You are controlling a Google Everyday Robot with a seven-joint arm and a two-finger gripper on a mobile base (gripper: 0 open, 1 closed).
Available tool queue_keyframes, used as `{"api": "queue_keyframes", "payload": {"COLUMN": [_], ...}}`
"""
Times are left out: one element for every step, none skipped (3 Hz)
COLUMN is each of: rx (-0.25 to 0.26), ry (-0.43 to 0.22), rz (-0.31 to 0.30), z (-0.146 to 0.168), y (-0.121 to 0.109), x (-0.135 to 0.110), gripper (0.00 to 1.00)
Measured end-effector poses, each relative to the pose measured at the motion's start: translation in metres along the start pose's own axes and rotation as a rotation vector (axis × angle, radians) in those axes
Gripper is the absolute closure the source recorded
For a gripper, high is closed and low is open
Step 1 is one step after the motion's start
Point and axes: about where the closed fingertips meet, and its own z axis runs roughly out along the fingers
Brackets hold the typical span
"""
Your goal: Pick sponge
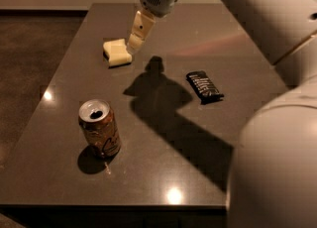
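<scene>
The pale yellow sponge [117,52] lies on the dark table [163,172] at the back, left of the middle. My gripper [135,38] hangs from the arm at the top of the view, with its cream fingers pointing down just to the right of the sponge, close to its right edge. I cannot tell if it touches the sponge.
An opened orange soda can [100,129] stands at the front left. A black candy bar wrapper [203,86] lies at the right of the middle. My arm's large pale links [277,123] fill the right side of the view. The table's left edge drops to a dark floor.
</scene>
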Motion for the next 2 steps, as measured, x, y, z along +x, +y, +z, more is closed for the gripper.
{"api": "queue_keyframes", "payload": {"rx": [-0.027,-0.039], "ry": [0.005,0.032], "rz": [0.000,-0.006], "z": [0.035,0.072], "y": [-0.002,-0.006], "x": [-0.027,-0.042], "gripper": [0.00,0.00]}}
